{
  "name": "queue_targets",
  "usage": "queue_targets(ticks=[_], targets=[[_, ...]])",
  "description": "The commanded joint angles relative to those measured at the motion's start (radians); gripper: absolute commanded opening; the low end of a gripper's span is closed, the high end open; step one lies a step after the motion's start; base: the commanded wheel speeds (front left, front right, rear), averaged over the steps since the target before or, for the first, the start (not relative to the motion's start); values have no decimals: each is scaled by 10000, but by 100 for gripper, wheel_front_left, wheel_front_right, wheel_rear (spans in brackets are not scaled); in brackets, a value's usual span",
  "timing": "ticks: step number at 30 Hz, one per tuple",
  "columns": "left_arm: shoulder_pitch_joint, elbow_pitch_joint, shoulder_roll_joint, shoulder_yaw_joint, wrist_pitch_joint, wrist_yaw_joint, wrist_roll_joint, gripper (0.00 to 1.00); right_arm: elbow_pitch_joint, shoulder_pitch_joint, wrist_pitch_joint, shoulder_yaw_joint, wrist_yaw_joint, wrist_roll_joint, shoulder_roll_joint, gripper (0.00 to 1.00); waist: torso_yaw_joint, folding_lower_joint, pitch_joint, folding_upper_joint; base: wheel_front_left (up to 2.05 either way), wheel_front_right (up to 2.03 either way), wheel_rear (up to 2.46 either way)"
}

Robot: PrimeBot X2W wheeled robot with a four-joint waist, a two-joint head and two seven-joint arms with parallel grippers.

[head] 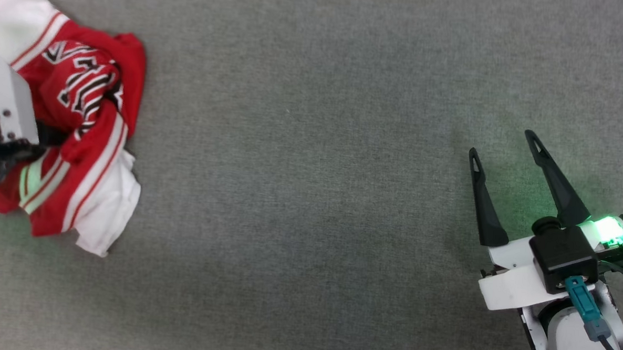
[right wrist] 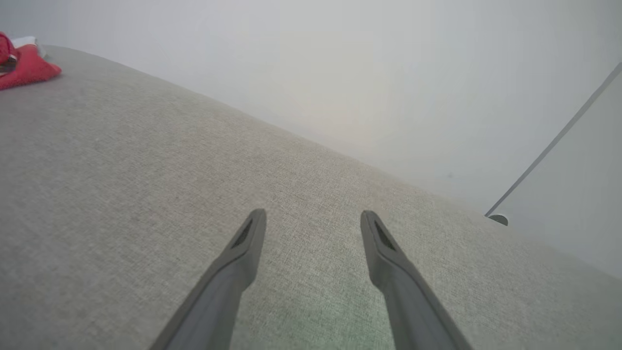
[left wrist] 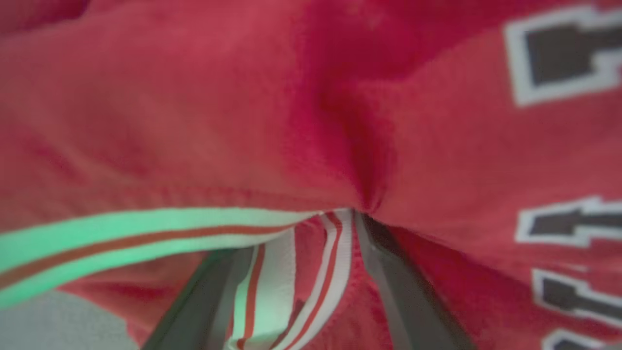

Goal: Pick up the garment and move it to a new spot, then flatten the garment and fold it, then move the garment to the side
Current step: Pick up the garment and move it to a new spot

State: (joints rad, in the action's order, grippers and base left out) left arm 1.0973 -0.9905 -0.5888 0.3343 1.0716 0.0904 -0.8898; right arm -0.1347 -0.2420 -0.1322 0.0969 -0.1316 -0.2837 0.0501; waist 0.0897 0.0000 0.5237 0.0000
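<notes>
Right gripper (head: 501, 142) hovers at the near right over the grey surface (head: 310, 196), its fingers spread wide with nothing between them. Well apart from it, at the left edge, the garment (head: 87, 133) lies crumpled, lettering creased, white sleeves sticking out near and far. Left gripper (left wrist: 301, 238) is pushed into that heap, fingers apart, striped trim and red folds bunched between them, not clamped.
</notes>
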Motion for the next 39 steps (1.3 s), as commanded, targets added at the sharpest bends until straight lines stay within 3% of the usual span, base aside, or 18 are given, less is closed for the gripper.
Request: queue_targets(ticks=[1, 2, 3, 8, 19, 22, 35, 39], targets=[[-619, -388, 965, 326, -358, -53, 67, 100, -96, -143, 11, -52, 16, -23, 3, 100, -235, 0, 393, 0, 0, 0, 0], [-667, -486, 1107, 368, -450, -27, 44, 18, -122, -134, 46, -54, 16, -50, 1, 100, -221, 0, 399, 0, 0, 0, 0], [-680, -608, 1228, 342, -559, -88, 7, 0, -142, -134, 52, -86, 16, -29, 1, 100, -206, 0, 395, 0, 0, 0, 0], [-479, -851, 1278, 365, -1203, 58, 96, 0, 20, -149, -4, -114, 16, 139, 1, 100, -90, 0, 92, 0, 0, 0, 0], [1085, -609, -37, 305, -1825, 321, 306, 0, 1341, 4, -578, 116, 16, 1050, 3, 100, -51, 0, -1529, 0, 0, 0, 0], [1354, -557, -104, 397, -1736, 320, 415, 0, 1614, 47, -659, 140, 16, 1196, 1, 100, -60, 0, -1858, 0, 0, 0, 0], [2911, 408, 122, 1071, -1413, 157, 1100, 0, 2970, 296, -1125, 53, 16, 1924, -1, 100, -11, 0, -3790, 0, 0, 0, 0], [3092, 710, 429, 1252, -1067, 91, 1103, 0, 3188, 376, -1203, -121, 16, 2057, -1, 100, 30, 0, -4222, 0, 0, 0, 0]])
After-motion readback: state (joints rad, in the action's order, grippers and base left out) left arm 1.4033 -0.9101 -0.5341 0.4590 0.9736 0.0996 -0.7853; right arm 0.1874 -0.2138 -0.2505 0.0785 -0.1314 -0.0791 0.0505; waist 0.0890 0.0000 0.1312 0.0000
